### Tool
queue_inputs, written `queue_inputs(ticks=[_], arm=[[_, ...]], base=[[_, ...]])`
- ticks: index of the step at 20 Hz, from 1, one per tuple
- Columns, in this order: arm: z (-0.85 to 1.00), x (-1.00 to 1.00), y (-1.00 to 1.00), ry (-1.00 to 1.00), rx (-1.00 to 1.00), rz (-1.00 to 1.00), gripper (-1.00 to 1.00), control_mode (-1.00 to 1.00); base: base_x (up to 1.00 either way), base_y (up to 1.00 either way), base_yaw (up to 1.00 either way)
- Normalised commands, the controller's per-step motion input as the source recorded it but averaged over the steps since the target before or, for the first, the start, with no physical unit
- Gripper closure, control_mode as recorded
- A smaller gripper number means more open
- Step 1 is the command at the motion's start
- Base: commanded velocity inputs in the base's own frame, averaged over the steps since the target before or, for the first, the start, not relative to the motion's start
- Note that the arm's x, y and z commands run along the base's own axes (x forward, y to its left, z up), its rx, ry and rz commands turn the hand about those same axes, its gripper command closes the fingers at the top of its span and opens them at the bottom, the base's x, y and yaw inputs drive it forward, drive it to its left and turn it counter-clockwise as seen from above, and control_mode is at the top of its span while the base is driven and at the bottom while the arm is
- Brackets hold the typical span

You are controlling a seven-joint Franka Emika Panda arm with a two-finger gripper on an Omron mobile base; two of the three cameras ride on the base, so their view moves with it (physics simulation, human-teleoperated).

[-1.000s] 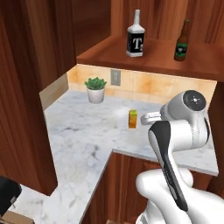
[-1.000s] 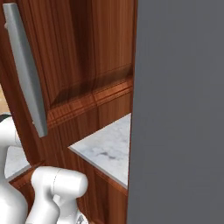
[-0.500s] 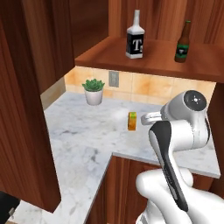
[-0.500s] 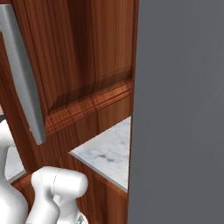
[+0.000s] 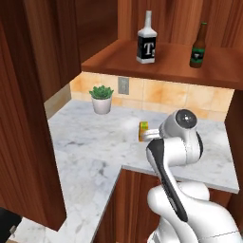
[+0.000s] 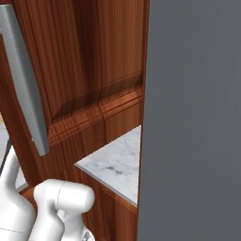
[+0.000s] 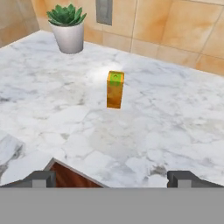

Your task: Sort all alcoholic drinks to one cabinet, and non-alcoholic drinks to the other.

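Two alcoholic drinks stand on the open cabinet's shelf board: a clear bottle with a black label and a brown beer bottle. A yellow-orange juice carton stands upright on the marble counter, just left of my arm's wrist. In the hand view the juice carton lies ahead of my gripper, well apart from it. The fingertips stand wide open with nothing between them. The other cabinet's door, with a silver bar handle, fills the left of the right base view.
A potted plant stands at the back of the counter, left of a wall outlet. A dark wood cabinet door hangs close on the left. A flat grey panel blocks the right half of the right base view.
Both base views have shifted as the base drove: the left door looms larger and the handled door slid. The bottles and the carton stay put; the gripper stays open.
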Motion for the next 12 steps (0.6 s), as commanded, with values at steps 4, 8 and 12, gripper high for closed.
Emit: queue_inputs(ticks=[4, 8, 12], arm=[[0.00, 0.52, 0.00, 0.04, 0.00, -0.07, -1.00, -1.00], [0.00, 0.32, -0.01, 0.05, 0.00, -0.06, -1.00, -1.00], [0.00, 0.13, -0.07, 0.03, 0.01, -0.02, -1.00, -1.00]], base=[[0.00, 0.00, 0.00], [0.00, 0.00, 0.00], [0.00, 0.00, 0.00]])
